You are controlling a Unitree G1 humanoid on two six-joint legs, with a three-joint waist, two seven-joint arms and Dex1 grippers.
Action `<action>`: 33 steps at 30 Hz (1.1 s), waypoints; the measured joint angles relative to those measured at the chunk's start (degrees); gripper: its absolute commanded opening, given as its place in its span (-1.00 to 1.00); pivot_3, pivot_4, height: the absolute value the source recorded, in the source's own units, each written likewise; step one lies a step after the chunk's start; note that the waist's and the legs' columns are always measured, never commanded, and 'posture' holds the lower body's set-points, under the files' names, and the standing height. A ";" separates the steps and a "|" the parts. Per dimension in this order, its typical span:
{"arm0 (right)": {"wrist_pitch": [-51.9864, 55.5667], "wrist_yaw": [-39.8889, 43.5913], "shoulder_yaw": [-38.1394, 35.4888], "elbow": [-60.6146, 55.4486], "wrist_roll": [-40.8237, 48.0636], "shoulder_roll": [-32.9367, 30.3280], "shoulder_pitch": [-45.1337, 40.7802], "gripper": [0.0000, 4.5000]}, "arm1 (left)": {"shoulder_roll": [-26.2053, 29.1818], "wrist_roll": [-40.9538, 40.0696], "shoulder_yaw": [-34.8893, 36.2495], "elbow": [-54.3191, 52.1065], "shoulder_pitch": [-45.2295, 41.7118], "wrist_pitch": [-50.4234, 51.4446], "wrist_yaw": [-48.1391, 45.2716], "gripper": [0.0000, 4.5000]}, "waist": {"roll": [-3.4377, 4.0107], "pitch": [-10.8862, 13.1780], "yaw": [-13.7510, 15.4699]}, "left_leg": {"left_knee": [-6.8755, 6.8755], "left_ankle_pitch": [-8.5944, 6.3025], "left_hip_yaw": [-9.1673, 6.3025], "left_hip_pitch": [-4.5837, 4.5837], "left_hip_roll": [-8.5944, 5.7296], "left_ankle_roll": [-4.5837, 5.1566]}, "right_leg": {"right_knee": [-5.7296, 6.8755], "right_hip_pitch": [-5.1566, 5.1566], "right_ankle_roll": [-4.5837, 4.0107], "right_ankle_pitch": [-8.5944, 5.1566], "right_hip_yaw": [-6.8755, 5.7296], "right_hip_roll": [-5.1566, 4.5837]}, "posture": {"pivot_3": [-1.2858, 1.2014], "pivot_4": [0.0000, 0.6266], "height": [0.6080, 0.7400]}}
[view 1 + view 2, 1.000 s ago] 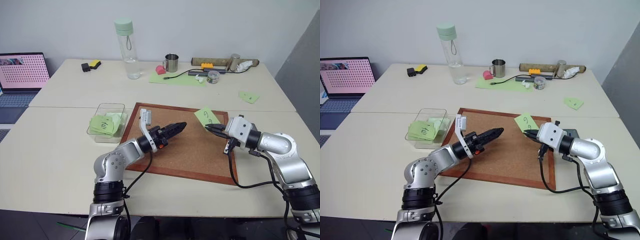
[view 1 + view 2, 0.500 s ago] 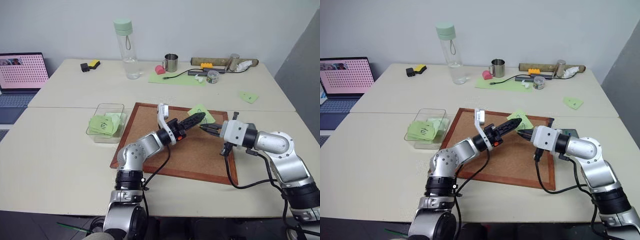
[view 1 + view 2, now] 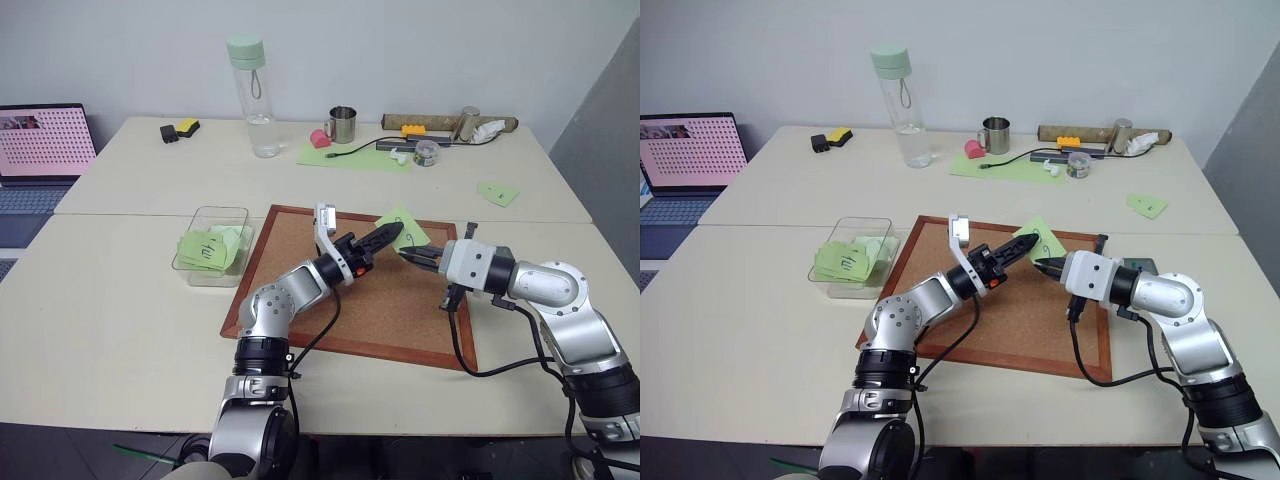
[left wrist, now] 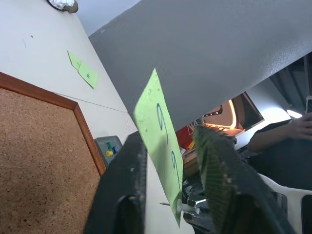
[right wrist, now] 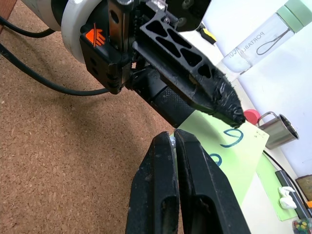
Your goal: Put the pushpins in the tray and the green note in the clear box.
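Handing over above the cork board (image 3: 300, 280): our left gripper (image 3: 390, 234) is closing on the green note (image 3: 405, 228), our right gripper (image 3: 412, 256) is clamped on its pushpin (image 5: 172, 142). Next, we pull them apart.

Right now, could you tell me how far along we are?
Done: small coloured pins lie in the tray. In hand: the green note is off the corkboard at the left gripper, while the shut right gripper pinches what looks like a pushpin at its edge. Left: that pin to the tray, the note to the clear box.
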 measured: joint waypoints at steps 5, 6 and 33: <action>0.00 -0.01 0.09 -0.12 0.02 0.14 -0.10 -1.00 | 0.09 0.42 -1.28 -0.05 0.19 -0.74 -0.54 -0.98 | 0.00 0.00 -0.01 | 0.00 0.00 0.00 0.00 0.00 0.00 | 0.00 0.00 0.00 0.00 0.00 0.00 | 0.03 -0.52 1.00; 0.00 -0.01 0.12 -0.21 0.02 0.18 -0.14 -1.00 | 0.10 0.69 -1.53 -0.05 0.37 -1.18 -0.67 -0.98 | 0.00 0.00 -0.01 | 0.00 0.00 0.00 0.00 0.00 0.00 | 0.00 0.00 0.00 0.00 0.00 0.00 | 0.03 -0.52 1.00; 24.16 -10.16 -14.47 2.31 6.20 -6.16 7.55 -1.00 | 4.15 10.58 -6.33 -9.26 5.90 -8.30 2.73 -0.98 | 0.01 0.00 0.62 | -0.03 -0.02 -0.02 -0.09 0.01 0.03 | -0.03 -0.03 -0.01 0.01 -0.02 -0.01 | 0.03 -0.52 1.00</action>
